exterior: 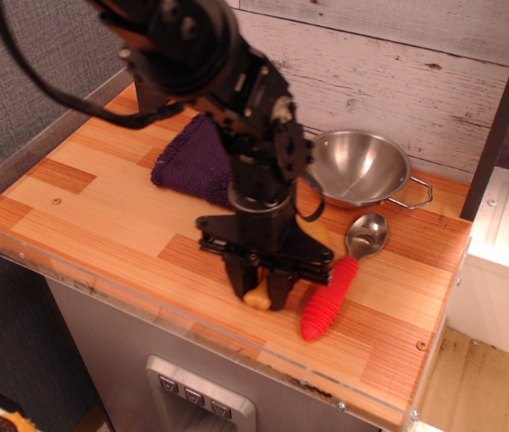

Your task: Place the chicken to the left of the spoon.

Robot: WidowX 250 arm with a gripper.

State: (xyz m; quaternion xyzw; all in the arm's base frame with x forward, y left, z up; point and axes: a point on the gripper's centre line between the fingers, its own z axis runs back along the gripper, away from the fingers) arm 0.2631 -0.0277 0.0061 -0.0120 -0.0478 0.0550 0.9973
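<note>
My black gripper (259, 294) points down at the front of the wooden counter, just left of the spoon's red handle. Its fingers are shut on the yellow-orange chicken (256, 298); only the lower tip shows between them, at or just above the wood, and a bit of its orange body shows behind the wrist. The spoon (337, 286) lies diagonally at the right, its metal bowl toward the back and its ribbed red handle toward the front edge.
A round steel two-handled bowl (361, 167) stands at the back right. A purple cloth (191, 162) lies at the back left. The counter (93, 220) has a clear plastic lip along its front edge and a plank wall behind.
</note>
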